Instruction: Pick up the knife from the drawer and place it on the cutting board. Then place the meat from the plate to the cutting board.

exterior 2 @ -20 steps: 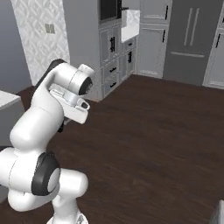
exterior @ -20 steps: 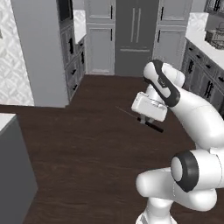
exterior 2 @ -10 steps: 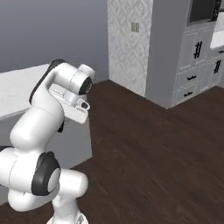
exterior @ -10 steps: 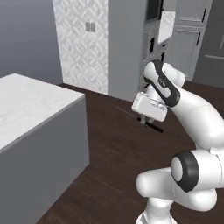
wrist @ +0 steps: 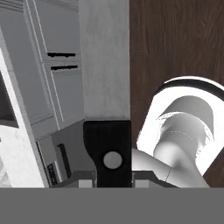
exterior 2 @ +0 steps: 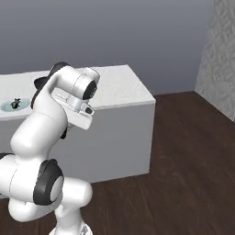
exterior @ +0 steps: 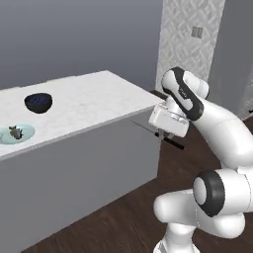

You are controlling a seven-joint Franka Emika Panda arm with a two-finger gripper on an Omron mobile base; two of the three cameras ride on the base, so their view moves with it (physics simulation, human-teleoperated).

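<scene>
One knife (exterior: 157, 133) is seen held at the gripper (exterior: 164, 137), carried in the air beside the corner of a white-topped island counter (exterior: 94, 106); its thin dark blade is seen stretching toward the counter edge and its black handle (wrist: 107, 155) is clamped between the two fingers. One pale blue-green plate (exterior: 16, 133) is counted at the near left edge of the counter, and one small brownish lump of meat (exterior: 16, 132) is resting on it. One dark bowl (exterior: 38, 102) is set close to the plate, farther back on the top.

From the left base view, knife, plate, meat and bowl are all made out. From the right base view, the plate (exterior 2: 14, 105) with the meat (exterior 2: 16, 102) is caught at the far left, while the bowl is mostly hidden behind the arm. From the hand view, the handle is shown up close, with grey cabinet fronts (wrist: 52, 65) and dark wooden floor (wrist: 175, 39) beyond.
</scene>
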